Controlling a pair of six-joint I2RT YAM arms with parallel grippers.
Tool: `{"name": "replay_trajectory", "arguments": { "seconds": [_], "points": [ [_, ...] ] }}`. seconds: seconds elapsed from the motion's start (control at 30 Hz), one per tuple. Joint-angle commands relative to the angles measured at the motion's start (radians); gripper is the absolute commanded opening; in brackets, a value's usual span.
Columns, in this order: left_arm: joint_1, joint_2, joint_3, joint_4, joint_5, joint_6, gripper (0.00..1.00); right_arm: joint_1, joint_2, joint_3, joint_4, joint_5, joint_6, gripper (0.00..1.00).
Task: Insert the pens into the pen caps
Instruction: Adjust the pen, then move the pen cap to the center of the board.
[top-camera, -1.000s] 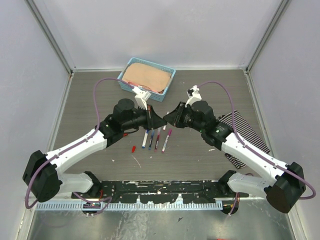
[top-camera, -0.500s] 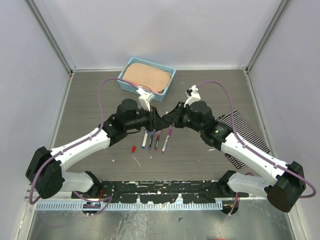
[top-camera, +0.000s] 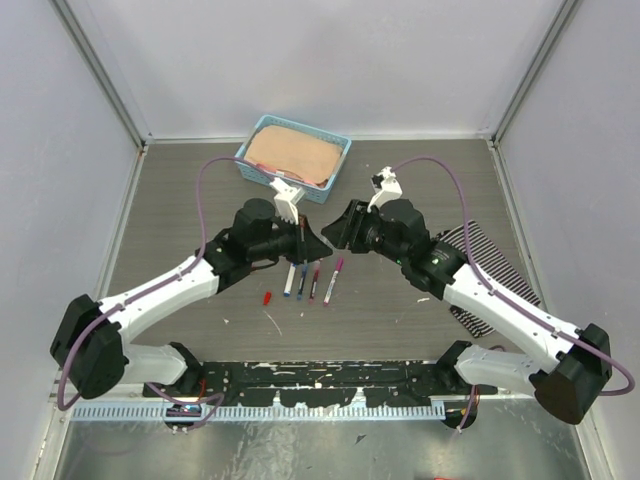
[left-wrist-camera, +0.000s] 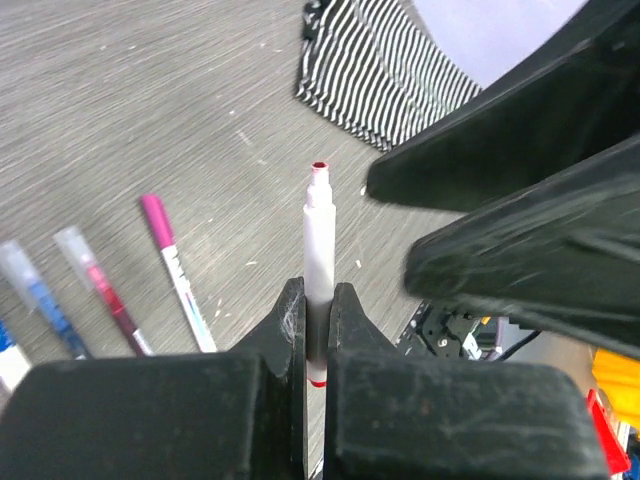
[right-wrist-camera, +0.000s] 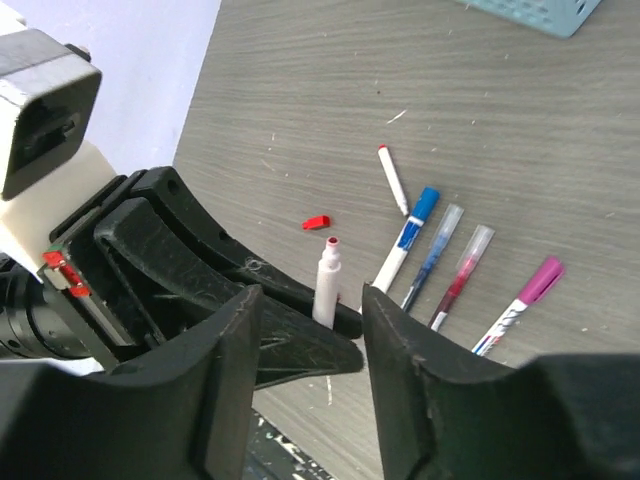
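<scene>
The basket sits at the table's far edge. The pens lie in a row mid-table, a loose cap just left of them, and the cloth by the right edge.

The left claw and right claw are meeting tip to tip, with the held pen between the left claw's closed fingers. Capped pens are lying directly below. A basket is blocking the far side and a striped cloth the right. The counter is lying free to the left, apart from the red cap.
</scene>
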Motion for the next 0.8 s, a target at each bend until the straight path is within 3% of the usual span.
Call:
{"name": "replay_trajectory", "arguments": {
  "seconds": [0.0,0.2,0.33,0.5,0.77],
  "points": [
    [0.048,-0.079,0.038,-0.127,-0.058,0.055,0.00,0.007,-0.044,0.074,-0.037,0.091,-0.113,0.53],
    [0.232,-0.241,0.037,-0.313,-0.062,0.102,0.00,0.014,-0.028,0.110,-0.151,0.140,-0.181,0.56],
    [0.323,-0.379,0.078,-0.479,-0.116,0.192,0.00,0.123,0.055,0.144,-0.200,0.257,-0.137,0.56],
    [0.335,-0.470,0.144,-0.674,-0.283,0.282,0.00,0.294,0.270,0.243,-0.215,0.329,-0.036,0.56],
    [0.335,-0.633,0.131,-0.784,-0.434,0.336,0.00,0.399,0.566,0.414,-0.290,0.368,0.149,0.54]
  ]
}}
